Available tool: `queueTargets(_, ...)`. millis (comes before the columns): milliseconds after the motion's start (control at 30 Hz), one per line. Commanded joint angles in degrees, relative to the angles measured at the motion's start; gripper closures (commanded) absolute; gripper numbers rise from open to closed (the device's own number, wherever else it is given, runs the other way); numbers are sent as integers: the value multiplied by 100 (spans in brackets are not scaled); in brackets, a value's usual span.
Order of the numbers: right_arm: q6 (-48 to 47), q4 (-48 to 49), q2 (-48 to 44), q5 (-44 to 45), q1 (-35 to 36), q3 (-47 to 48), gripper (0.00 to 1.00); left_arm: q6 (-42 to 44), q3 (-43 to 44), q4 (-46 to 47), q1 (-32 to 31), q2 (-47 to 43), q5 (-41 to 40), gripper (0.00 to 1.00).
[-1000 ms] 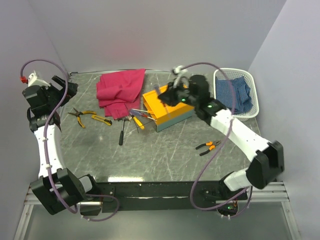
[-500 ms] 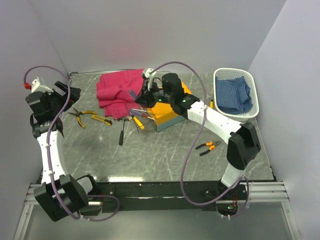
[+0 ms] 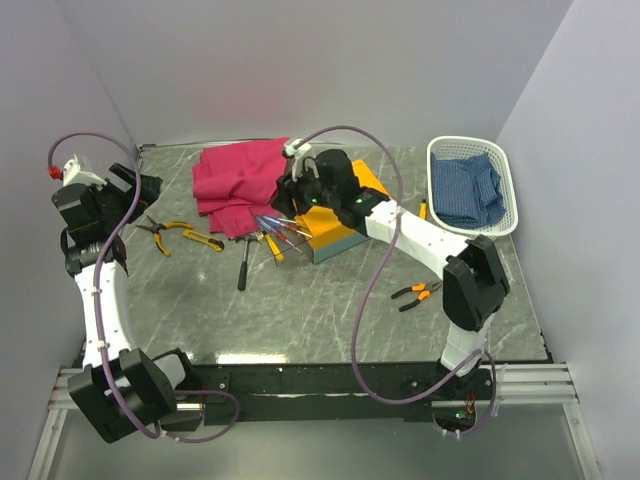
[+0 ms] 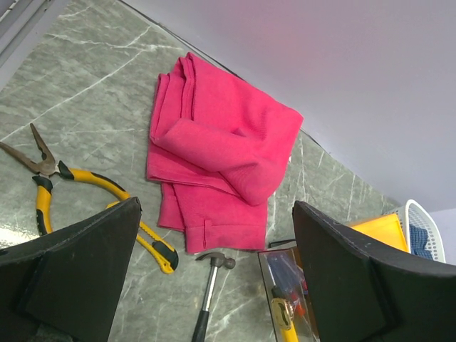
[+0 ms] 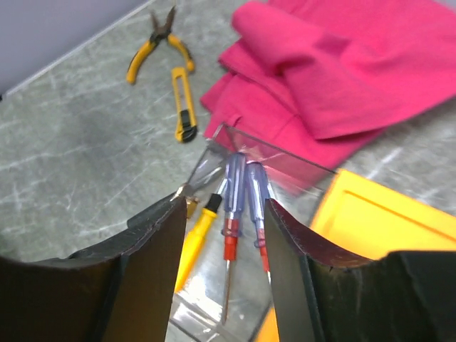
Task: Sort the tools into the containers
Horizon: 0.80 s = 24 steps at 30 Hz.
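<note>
- Left gripper (image 4: 216, 221) hanging wide open, nothing between the fingers (image 4: 78, 278).
- Dead ahead: magenta cloth (image 4: 221, 157), rumpled.
- Hammer (image 4: 208, 285) in the gap, head at the cloth's near edge (touching? can't tell).
- Yellow-black pliers (image 4: 53, 178) out beyond the left-hand finger.
- Orange toolbox (image 4: 381, 231) peeking past the right-hand one.

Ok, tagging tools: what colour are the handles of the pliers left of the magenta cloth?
Yellow, black by the joint; pliers show best in the left wrist view.

hammer (image 3: 243, 265) left of toolbox (image 3: 328, 228) | basket (image 3: 466, 140) right of toolbox | pliers (image 3: 415, 292) roughly before basket
</note>
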Motion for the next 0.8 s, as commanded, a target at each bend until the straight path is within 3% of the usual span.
queueTargets(0,131,154,-1029,457,-300,-210,45,-12,212,289,4,106,42,6)
queueTargets(233,894,-266,-1472,2713,-1626,-939,45,14,318,316,-5,335,51,6)
queueTargets(400,1353,-619,-1129,2674,-2707,-1282,50,-12,362,316,-14,475,78,7)
queueTargets(767,1089,-435,-102,3288,-2972,-1239,56,242,283,105,-22,423,-98,6)
